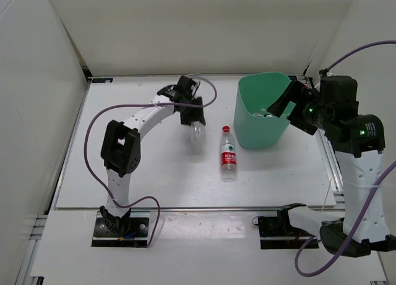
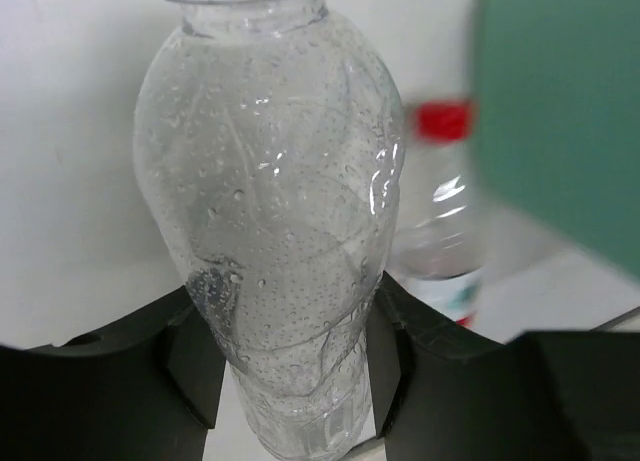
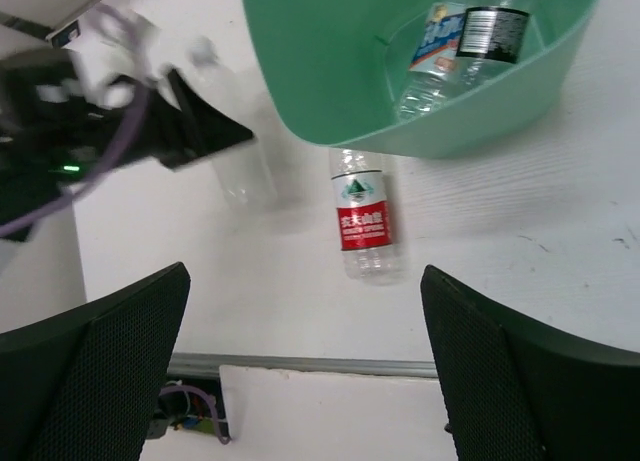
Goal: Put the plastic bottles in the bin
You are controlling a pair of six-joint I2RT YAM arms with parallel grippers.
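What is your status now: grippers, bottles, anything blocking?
Left gripper shut on plain bottle. Right gripper open, empty, by bin. Two short bottles in bin; red-labelled bottle lies on table. Path to bin looks clear.

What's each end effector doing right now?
Left end effector: closed on the plain clear plastic bottle.
Right end effector: open, empty, near the mint-green plastic bin.

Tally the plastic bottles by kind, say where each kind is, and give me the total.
Plain clear bottle, clamped in the left gripper: 1
Red-labelled bottle, lying on the table: 1
Short labelled bottles, inside the bin: 2
Total: 4 bottles
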